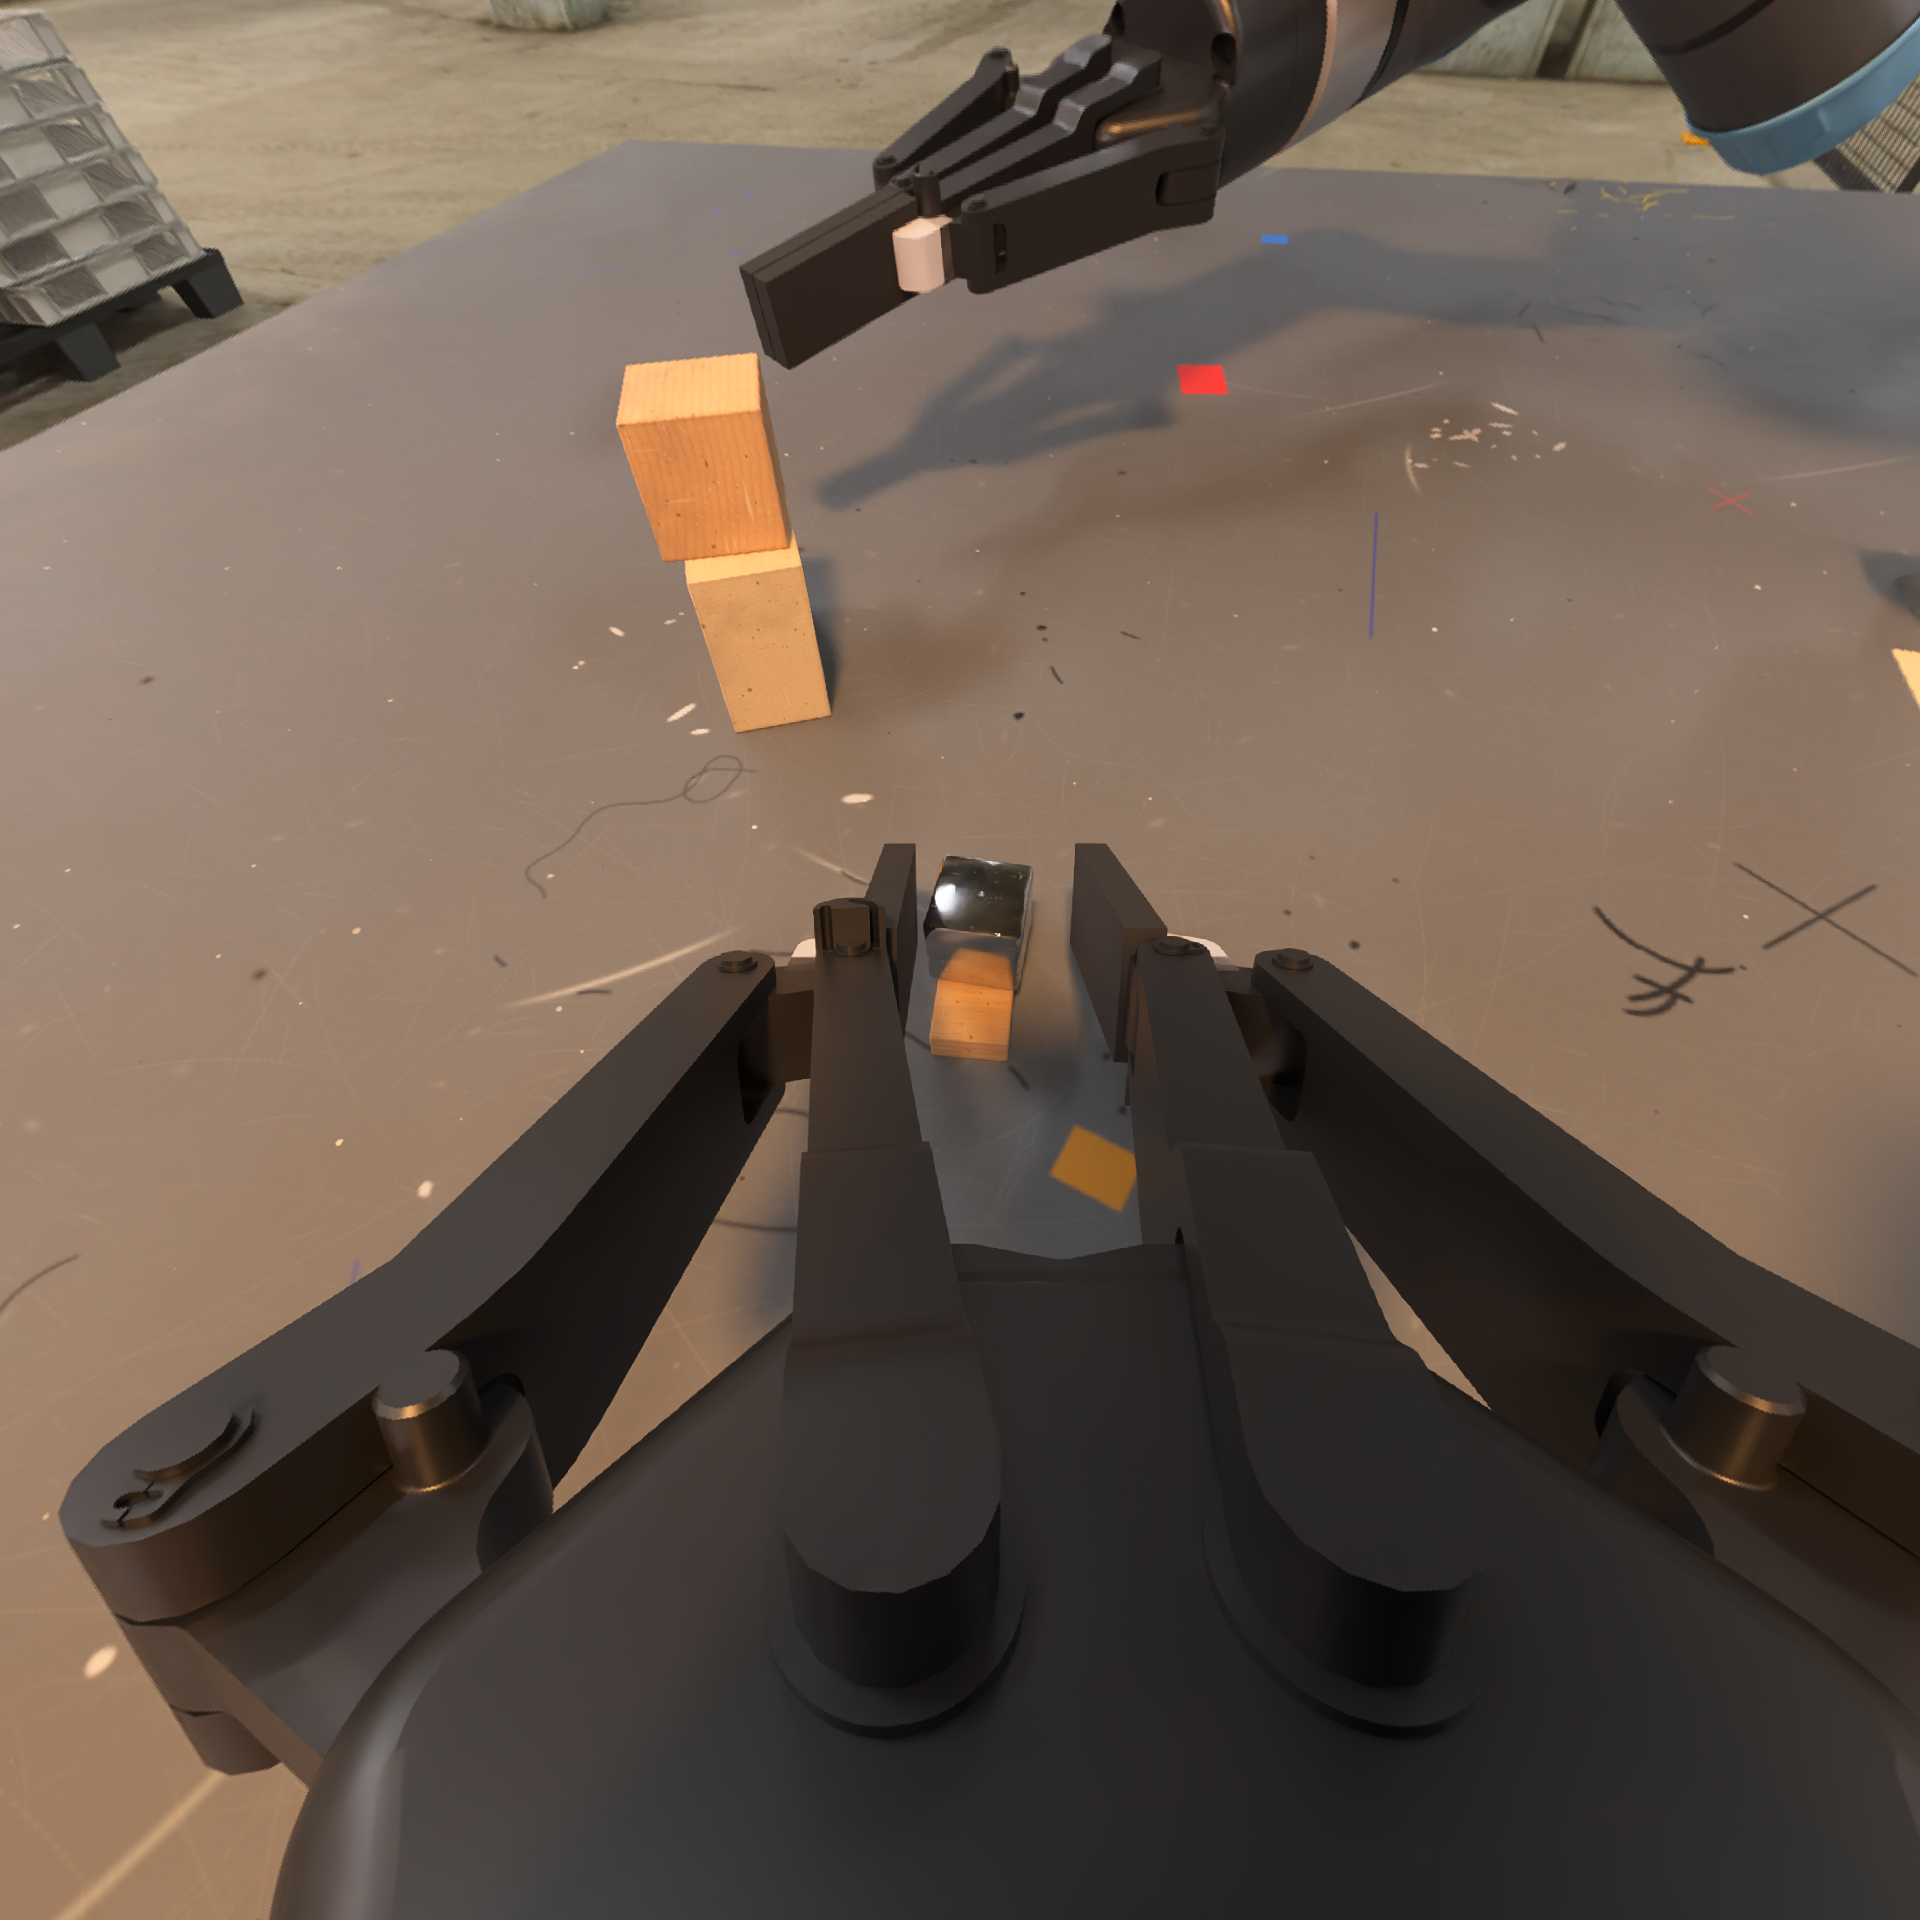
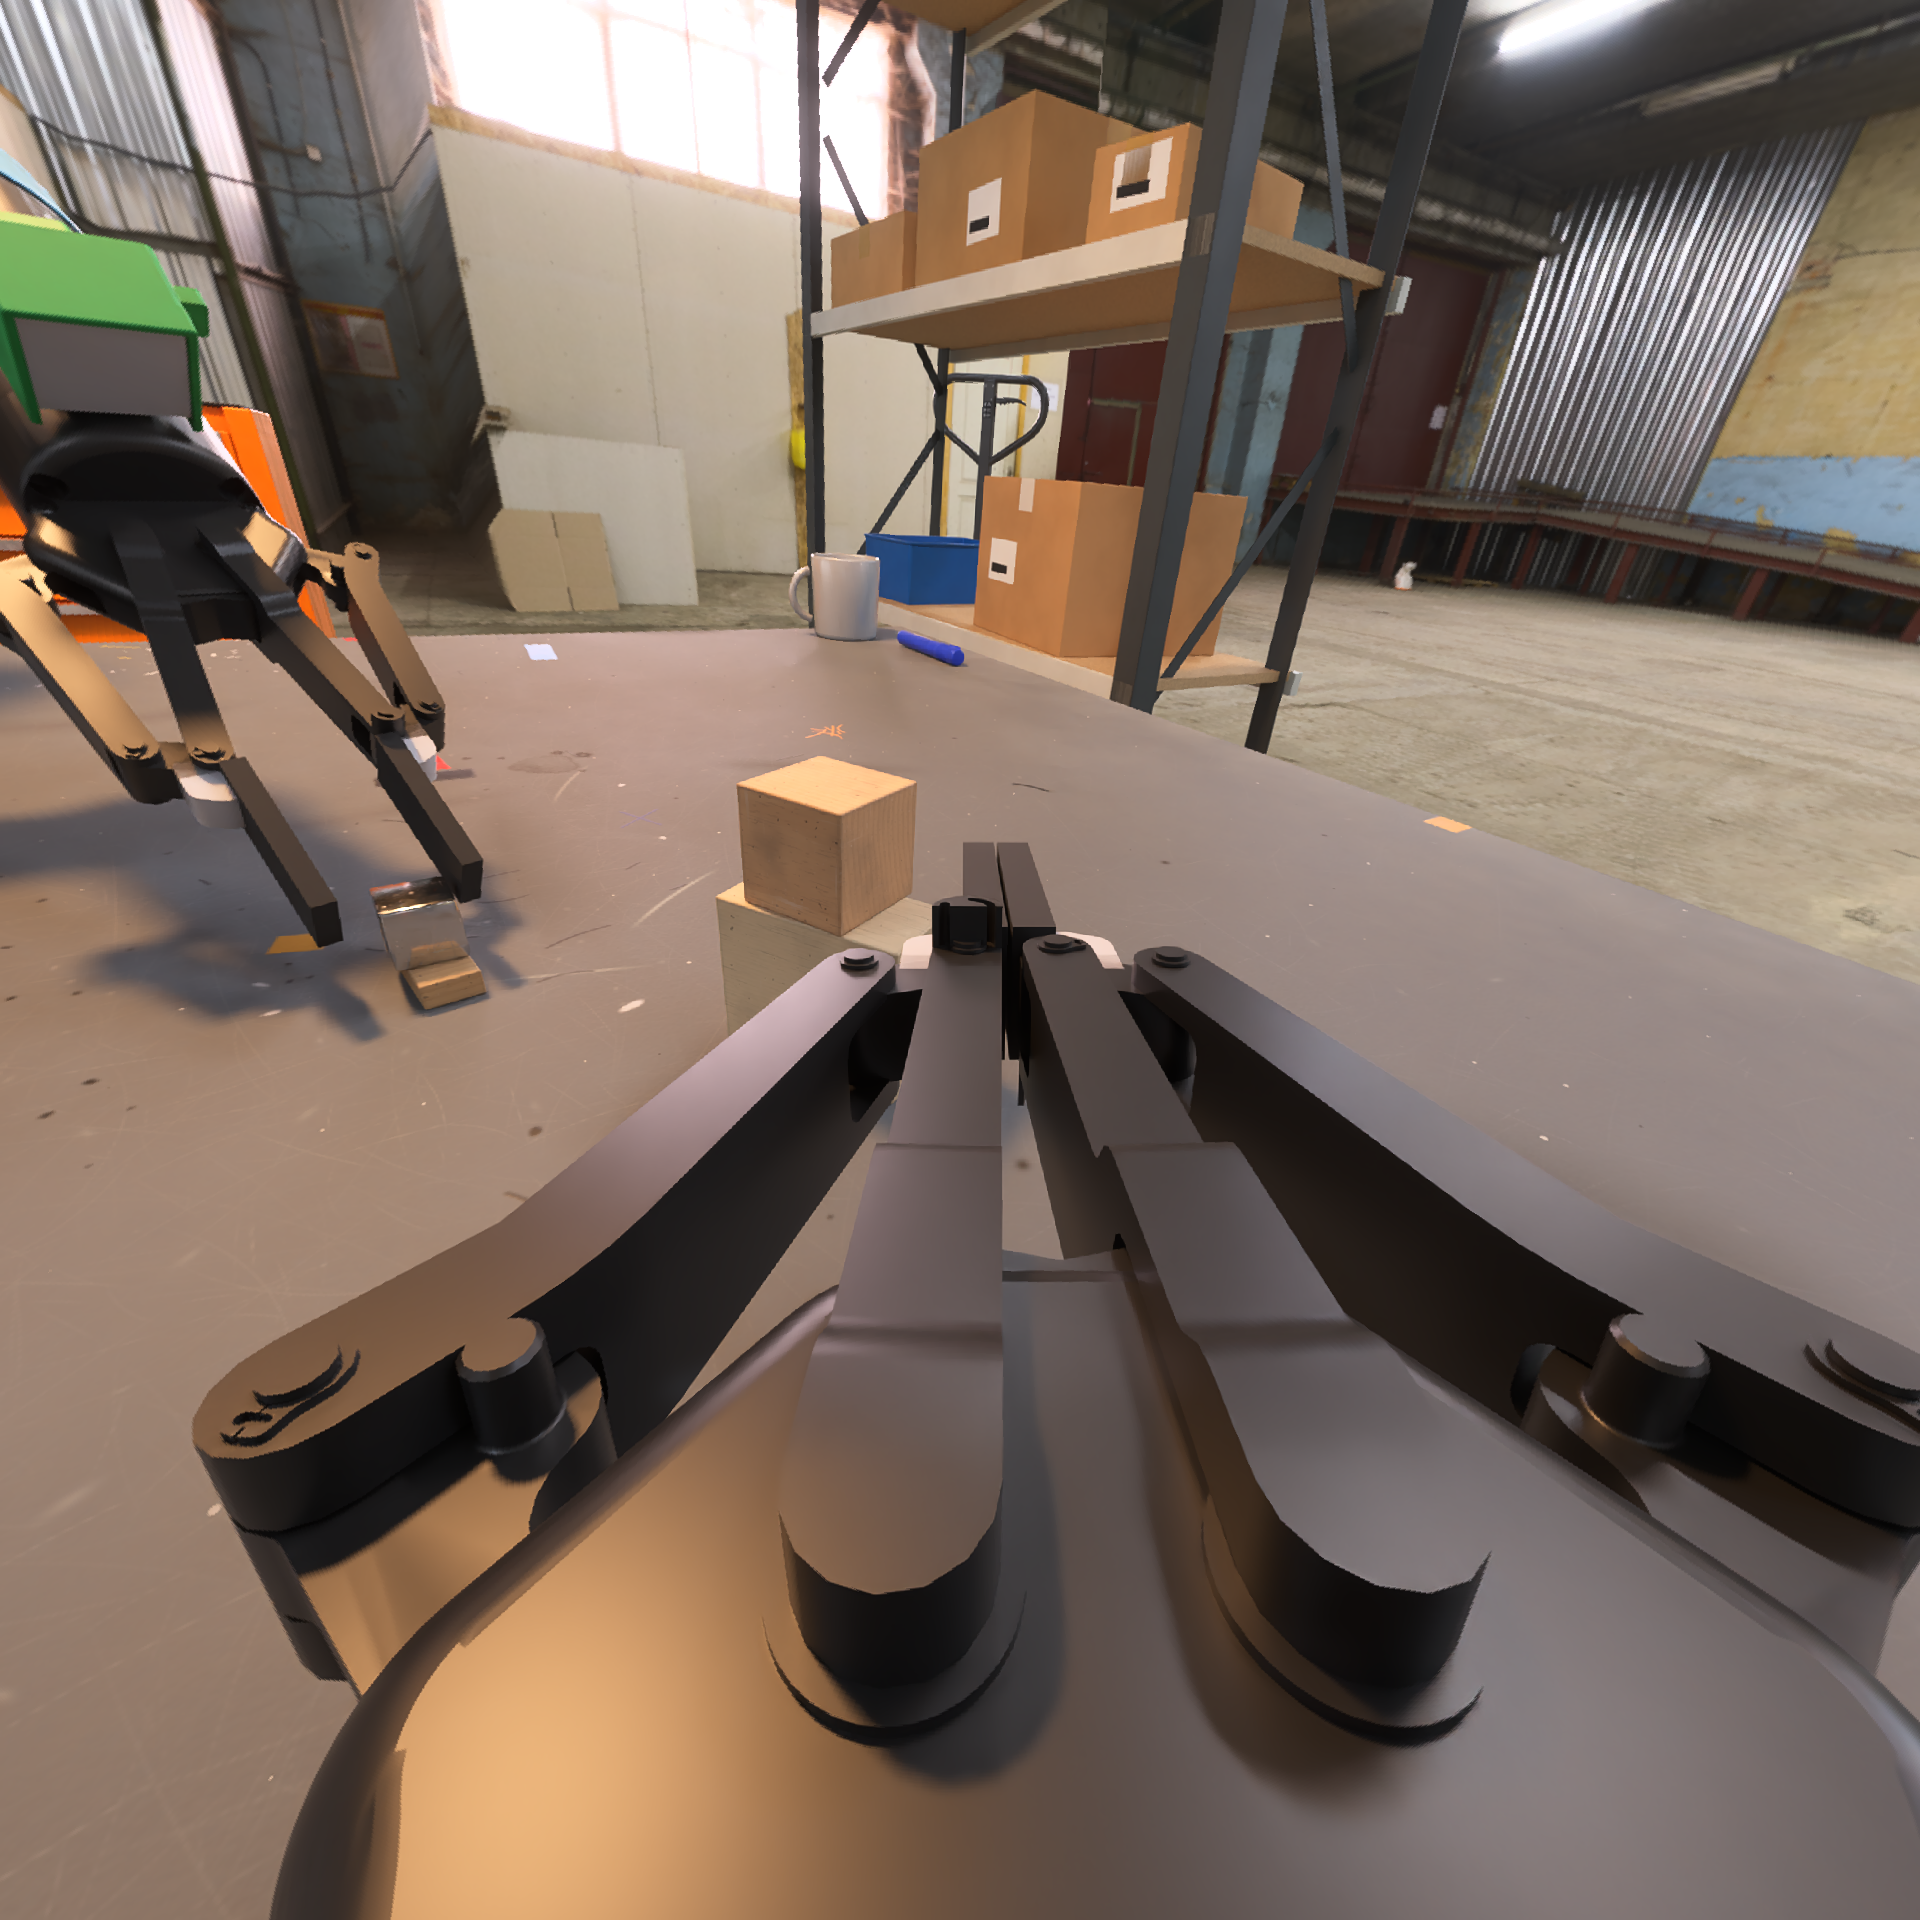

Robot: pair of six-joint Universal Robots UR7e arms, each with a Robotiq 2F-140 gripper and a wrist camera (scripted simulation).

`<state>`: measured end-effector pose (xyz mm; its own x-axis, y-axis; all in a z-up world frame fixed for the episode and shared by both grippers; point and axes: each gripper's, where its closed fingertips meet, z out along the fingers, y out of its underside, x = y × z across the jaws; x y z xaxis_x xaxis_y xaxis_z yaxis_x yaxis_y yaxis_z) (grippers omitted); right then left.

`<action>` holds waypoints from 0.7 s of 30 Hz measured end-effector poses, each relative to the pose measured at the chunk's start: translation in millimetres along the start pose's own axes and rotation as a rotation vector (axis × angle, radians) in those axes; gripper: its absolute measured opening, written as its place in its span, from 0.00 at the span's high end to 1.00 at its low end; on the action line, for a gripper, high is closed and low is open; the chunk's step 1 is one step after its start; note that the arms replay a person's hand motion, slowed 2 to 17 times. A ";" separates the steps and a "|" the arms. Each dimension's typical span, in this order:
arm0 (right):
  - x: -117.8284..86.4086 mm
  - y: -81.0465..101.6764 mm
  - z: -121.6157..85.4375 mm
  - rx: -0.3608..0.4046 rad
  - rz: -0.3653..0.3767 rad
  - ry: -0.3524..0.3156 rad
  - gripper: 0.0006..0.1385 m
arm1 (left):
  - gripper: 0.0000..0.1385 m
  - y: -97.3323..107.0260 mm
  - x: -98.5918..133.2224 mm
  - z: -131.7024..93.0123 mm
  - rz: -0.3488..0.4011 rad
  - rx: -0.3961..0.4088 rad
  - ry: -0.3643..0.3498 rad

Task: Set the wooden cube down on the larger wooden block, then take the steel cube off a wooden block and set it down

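The steel cube [image 1: 977,909] sits on a small wooden block [image 1: 971,1018] on the grey table [image 1: 312,935]. My left gripper [image 1: 992,862] is open, with a finger on each side of the steel cube and a gap on both sides. The wooden cube [image 1: 701,457] rests a little offset on top of the larger pale wooden block [image 1: 764,644]. My right gripper [image 1: 769,312] is shut and empty, just above and to the right of the wooden cube. The right wrist view shows the right gripper [image 2: 1003,883], the wooden cube [image 2: 826,842], the pale block [image 2: 769,951], the left gripper [image 2: 395,904] and the steel cube [image 2: 416,920].
A white mug [image 2: 844,594] and a blue marker [image 2: 930,646] lie at the table's far edge by a metal shelf with cardboard boxes [image 2: 1101,561]. A red patch [image 1: 1202,379] and an orange patch [image 1: 1091,1166] mark the tabletop. A pallet of white crates [image 1: 83,208] stands on the floor.
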<state>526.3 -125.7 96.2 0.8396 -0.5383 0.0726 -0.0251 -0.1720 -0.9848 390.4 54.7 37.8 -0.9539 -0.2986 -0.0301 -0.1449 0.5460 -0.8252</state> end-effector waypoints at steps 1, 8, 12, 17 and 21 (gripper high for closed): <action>-0.1 -0.1 -0.1 0.001 -0.001 0.000 1.00 | 0.71 0.6 0.0 0.9 0.004 -0.006 0.005; -0.6 -0.4 -0.6 0.004 -0.005 0.000 1.00 | 0.79 5.0 3.4 6.8 0.022 -0.057 0.046; -1.1 -0.4 -0.9 0.004 -0.007 -0.001 1.00 | 0.82 3.5 2.3 9.1 0.031 -0.060 0.046; -1.8 -0.5 -1.1 0.006 -0.010 -0.003 1.00 | 0.82 -4.1 -3.1 12.1 0.032 -0.032 0.013; -2.4 -0.4 -1.0 0.005 -0.013 -0.006 1.00 | 0.82 -18.8 -9.8 14.0 0.019 0.011 -0.029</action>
<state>523.7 -125.2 96.6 0.8431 -0.5311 0.0842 -0.0118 -0.1749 -0.9845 406.1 36.4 45.7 -0.9486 -0.3105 -0.0619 -0.1235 0.5430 -0.8306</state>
